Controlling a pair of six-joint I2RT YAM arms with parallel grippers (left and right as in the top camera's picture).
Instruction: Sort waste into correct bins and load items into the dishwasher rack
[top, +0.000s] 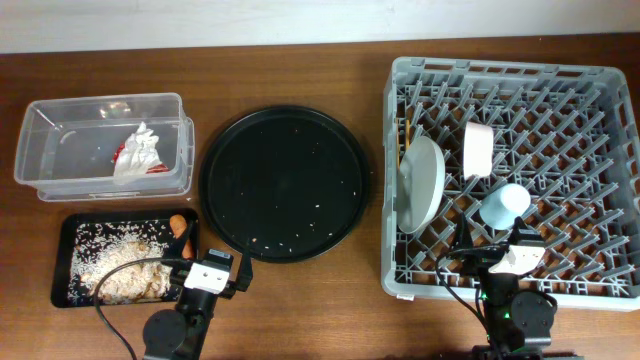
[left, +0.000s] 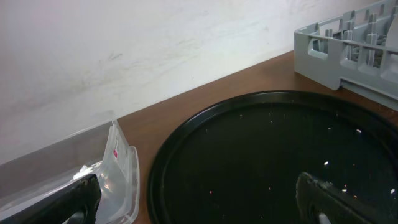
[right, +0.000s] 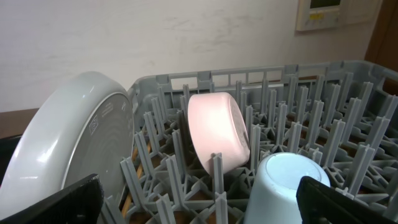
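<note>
Both my left gripper (left: 200, 205) and right gripper (right: 202, 205) hang spread wide, empty. Pale grey-white round plate (top: 421, 182) stands on edge at 9 o'clock in the grey pegged plastic rack (top: 500, 68). It looks stiff, slick and breakable, so I'd pinch its rim.

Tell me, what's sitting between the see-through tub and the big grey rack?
The round black tray, holding only pale specks, sits between clear tub and rack, shown in the overhead view.

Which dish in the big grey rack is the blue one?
The small cup, nearest the front of the rack. The plate beside it is pale grey and the bowl behind it is pink.
</note>
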